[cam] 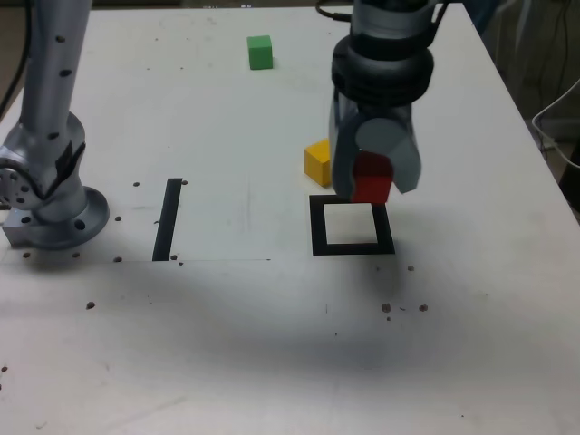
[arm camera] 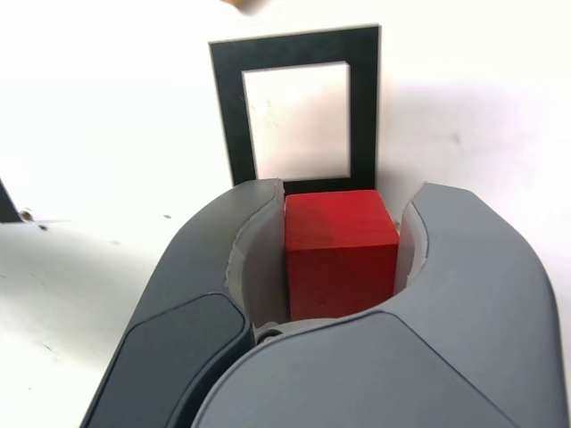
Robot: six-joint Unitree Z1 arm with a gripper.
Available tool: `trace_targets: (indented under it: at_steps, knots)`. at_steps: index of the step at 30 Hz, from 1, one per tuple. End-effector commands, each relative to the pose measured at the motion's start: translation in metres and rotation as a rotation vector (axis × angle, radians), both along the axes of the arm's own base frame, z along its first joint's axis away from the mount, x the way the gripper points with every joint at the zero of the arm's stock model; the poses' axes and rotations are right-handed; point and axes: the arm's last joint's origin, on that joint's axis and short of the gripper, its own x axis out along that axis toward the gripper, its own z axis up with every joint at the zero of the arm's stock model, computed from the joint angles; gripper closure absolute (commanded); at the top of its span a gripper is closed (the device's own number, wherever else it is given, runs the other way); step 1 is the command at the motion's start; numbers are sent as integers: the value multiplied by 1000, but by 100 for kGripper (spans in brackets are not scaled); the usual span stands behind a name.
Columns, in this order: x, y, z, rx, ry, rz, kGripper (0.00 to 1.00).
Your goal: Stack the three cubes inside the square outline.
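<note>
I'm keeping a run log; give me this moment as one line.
gripper: shut on red cube | above square outline, which is empty | yellow cube beside outline | green cube far off

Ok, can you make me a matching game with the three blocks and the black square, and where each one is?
Things:
1. red cube
2. yellow cube
3. green cube
4. square outline

Places:
A. alone at the far end of the table
B. flat on the table with nothing inside it
C. held in the claw, above the table
D. on the table behind the outline, beside the claw on the exterior view's left

Pairs: 1-C, 2-D, 3-A, 4-B
</note>
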Motion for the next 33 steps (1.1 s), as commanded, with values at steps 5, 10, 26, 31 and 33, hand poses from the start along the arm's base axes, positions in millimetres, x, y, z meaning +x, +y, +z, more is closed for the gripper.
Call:
trace_targets:
  at_steps: [5,10,26,31,33]
  knots:
    - [-10,12,-18,-19,9,14,74]
    - [-12,25,-39,-31,33,30,74]
    - [-10,48,-65,-92,42,34,74]
    - [-13,49,-73,-107,37,35,74]
    - [-14,50,-75,-112,36,35,74]
